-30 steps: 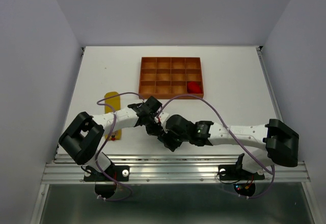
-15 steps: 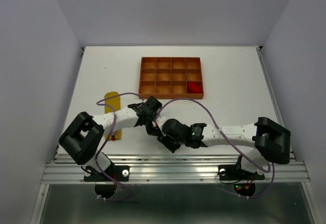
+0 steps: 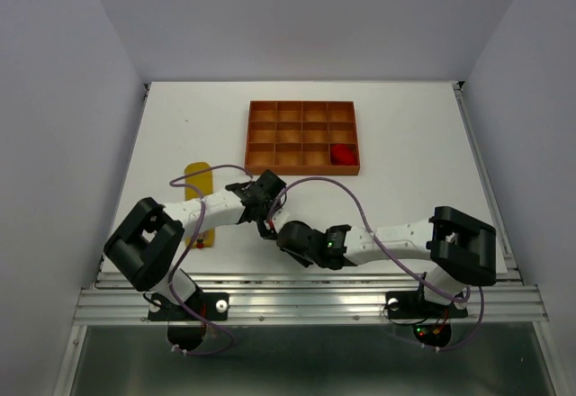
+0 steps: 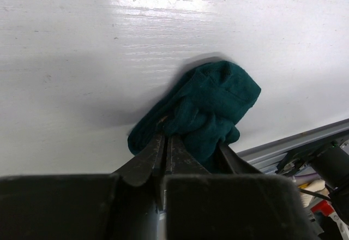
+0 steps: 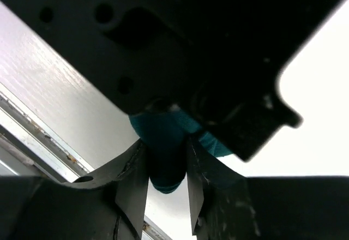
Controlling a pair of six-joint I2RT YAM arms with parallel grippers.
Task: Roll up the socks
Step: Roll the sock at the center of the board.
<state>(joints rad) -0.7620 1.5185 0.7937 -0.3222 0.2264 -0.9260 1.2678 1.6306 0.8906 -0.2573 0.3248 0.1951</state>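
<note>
The orange-brown compartmented tray (image 3: 258,137) sits well beyond both grippers, further across the white table (image 3: 409,135). I see one thing in it: the red sock (image 3: 341,154), bunched in the near right corner compartment. The other cells I can see hold nothing.

The dark teal sock (image 4: 210,106) is a soft, fuzzy, lumpy bundle folded over on itself. It lies on the smooth, faintly streaked tabletop, just past my left fingertips and close to the table's near metal edge.

My left gripper (image 4: 164,135) has its fingers pressed together, nipping the near edge of that bundle. My right gripper (image 5: 166,148) comes in from the opposite side. Its dark fingers (image 5: 133,177) flank a fold of the same sock and touch it on both sides.

The yellow sock (image 3: 199,180) lies flat to the left of the left gripper and is partly covered by the left arm (image 3: 209,208). Both arms reach low and bent towards each other, with wrists meeting over the near middle of the table.
</note>
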